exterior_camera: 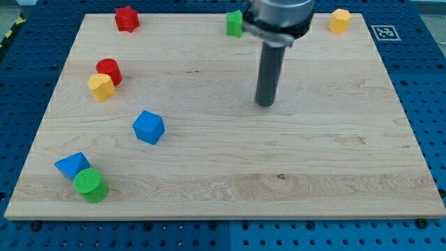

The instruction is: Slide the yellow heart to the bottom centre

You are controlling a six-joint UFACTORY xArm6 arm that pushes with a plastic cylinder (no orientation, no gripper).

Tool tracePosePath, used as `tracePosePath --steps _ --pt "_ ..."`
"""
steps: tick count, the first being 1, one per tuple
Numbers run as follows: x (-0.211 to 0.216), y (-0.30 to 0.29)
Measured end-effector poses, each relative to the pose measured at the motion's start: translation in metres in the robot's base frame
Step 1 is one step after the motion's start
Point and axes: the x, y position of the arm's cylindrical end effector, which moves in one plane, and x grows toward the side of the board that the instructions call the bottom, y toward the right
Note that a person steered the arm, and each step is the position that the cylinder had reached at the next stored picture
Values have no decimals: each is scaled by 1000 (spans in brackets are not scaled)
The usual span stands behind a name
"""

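The yellow heart (101,86) lies near the board's left edge, touching a red cylinder (109,70) just above and to the right of it. My tip (265,104) rests on the wooden board (293,174) a little right of centre in the upper half. It is far to the right of the heart and touches no block. A second yellow block (339,21), roughly pentagonal, sits at the top right corner.
A red star (127,18) is at the top left and a green star (235,23) at the top centre, partly behind the arm. A blue cube (148,127) lies left of centre. A blue triangle (71,165) and a green cylinder (90,185) touch at the bottom left.
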Motion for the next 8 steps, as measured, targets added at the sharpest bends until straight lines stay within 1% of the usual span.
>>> tracePosePath --steps 1,2,4,5,6,7,8 --pt "11 -60" --pt "4 -76" --pt "4 -76" --pt "-10 -101" --pt "-21 -160" --pt "-21 -214" --pt "-20 -253"
